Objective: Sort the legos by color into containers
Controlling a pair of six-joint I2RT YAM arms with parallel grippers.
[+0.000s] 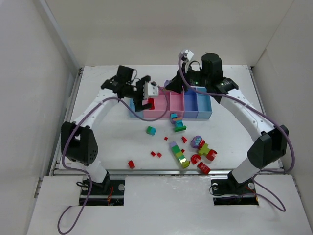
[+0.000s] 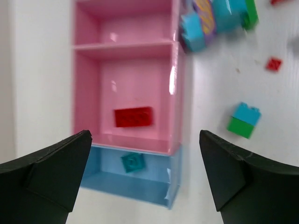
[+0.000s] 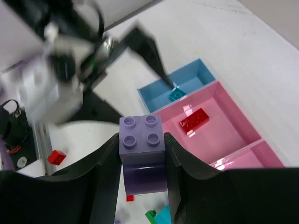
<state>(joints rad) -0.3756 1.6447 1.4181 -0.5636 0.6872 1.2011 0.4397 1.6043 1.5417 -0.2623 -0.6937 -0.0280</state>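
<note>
Tabletop [image 1: 112,142]: purple brick [image 3: 142,134] in right hand [image 3: 141,148]

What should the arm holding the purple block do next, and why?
Probably hold the purple brick out for the left gripper to take, then release. The right gripper holds it in its jaws, and the pink bin nearby holds a red brick, so purple doesn't belong there.

A blurred brick cluster [image 2: 216,21] runs off the left wrist view's top edge. The left arm [image 3: 56,65] is a blur in the right wrist view.
</note>
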